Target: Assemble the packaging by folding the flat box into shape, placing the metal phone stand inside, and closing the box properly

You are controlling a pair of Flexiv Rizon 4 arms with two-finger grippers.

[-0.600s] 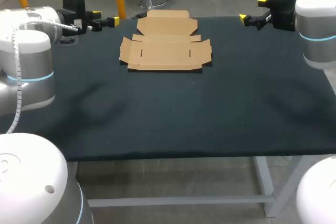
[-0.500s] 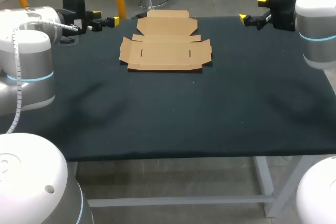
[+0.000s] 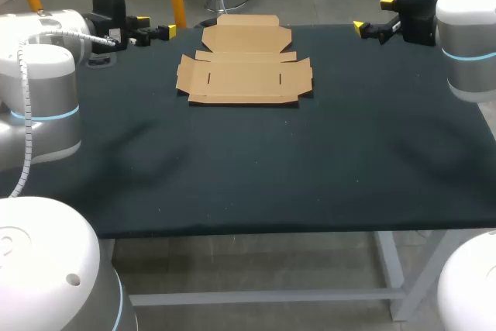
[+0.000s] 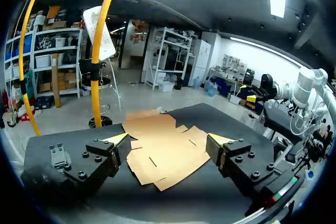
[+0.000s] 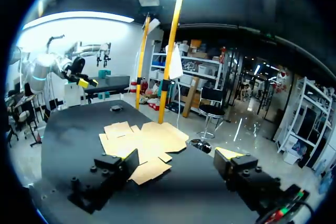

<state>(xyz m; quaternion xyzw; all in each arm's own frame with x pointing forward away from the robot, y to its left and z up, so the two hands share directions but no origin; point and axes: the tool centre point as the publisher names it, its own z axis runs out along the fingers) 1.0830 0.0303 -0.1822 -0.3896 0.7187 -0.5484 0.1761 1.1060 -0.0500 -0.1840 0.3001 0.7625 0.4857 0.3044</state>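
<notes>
Folding was not yet begun; the left gripper [image 3: 155, 25] and right gripper [image 3: 372, 15], both spread and empty, likely needed to reach the flat box [image 3: 244, 67].

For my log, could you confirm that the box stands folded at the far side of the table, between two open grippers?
Not folded: the head view shows the box lying flat, unfolded, at the far side of the table, between the open left gripper and right gripper.

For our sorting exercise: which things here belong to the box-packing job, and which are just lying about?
Job: flat cardboard box; left gripper, open; right gripper, open. Phone stand near the table's edge.
Lying about: black table.
</notes>
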